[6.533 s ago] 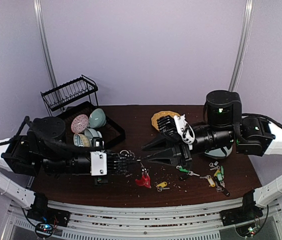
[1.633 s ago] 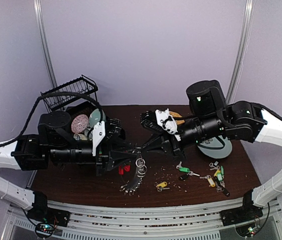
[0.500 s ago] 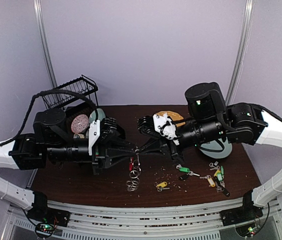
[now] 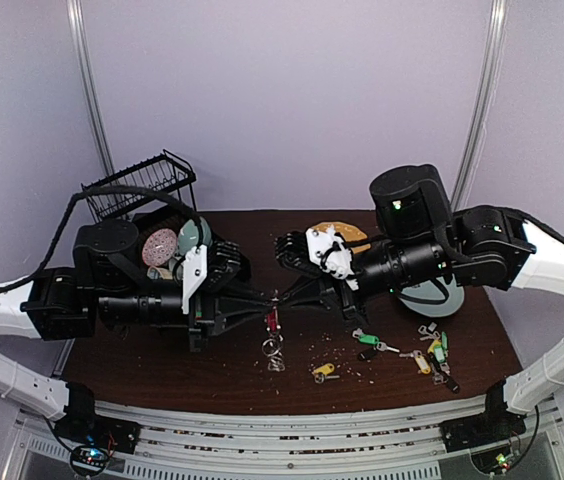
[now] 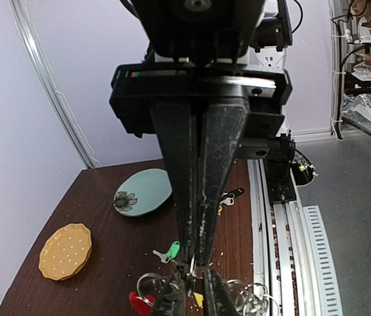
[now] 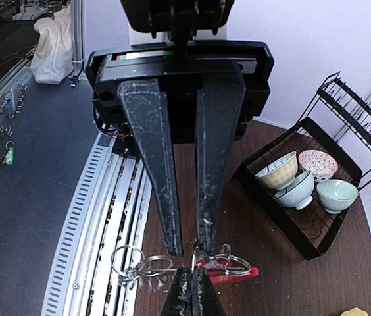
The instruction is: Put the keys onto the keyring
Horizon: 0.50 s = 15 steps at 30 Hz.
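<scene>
The keys (image 4: 430,354) are lying loose on the near tabletop (image 4: 152,365). Further in, the keyring (image 4: 274,328) is dangling from the right claw (image 4: 282,297), which is pressed together on a loop. The left claw (image 4: 266,299) is meeting it, grip unclear, and should probably be steadying one loop.

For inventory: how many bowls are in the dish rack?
4 in the dish rack: yellow bowl left, red bowl behind, striped bowl front, green bowl right. Others possibly hidden.

The keyring (image 4: 272,323), red arc and silver loops, dangles in mid-air; the colour-tagged keys (image 4: 432,352) lie scattered to its right.
</scene>
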### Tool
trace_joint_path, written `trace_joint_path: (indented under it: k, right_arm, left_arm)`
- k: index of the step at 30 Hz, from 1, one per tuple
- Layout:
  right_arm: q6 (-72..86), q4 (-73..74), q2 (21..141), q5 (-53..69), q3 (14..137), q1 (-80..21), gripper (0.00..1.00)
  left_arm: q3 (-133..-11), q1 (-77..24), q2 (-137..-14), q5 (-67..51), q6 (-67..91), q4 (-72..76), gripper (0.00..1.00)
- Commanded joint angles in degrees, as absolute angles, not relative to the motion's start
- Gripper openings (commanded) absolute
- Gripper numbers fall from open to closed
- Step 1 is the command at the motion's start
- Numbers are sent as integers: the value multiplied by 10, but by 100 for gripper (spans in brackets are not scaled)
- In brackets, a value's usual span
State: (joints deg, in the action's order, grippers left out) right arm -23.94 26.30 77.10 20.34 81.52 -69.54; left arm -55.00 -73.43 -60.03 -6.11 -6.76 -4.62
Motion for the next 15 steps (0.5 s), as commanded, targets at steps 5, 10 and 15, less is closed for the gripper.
trace_joint_path:
  k: [5,10,15]
  right_arm:
    - [-235,250,772,210,841,-701,0]
    - [-234,250,772,211,841,-703,0]
    - [-235,256,774,208,843,-704,0]
  left_arm:
    - [-563,-731,-605,-42,-71,-35,15]
    - [-565,-732,-603,-41,-71,-33,5]
    - [-562,-735,-601,-41,-72,-28,9]
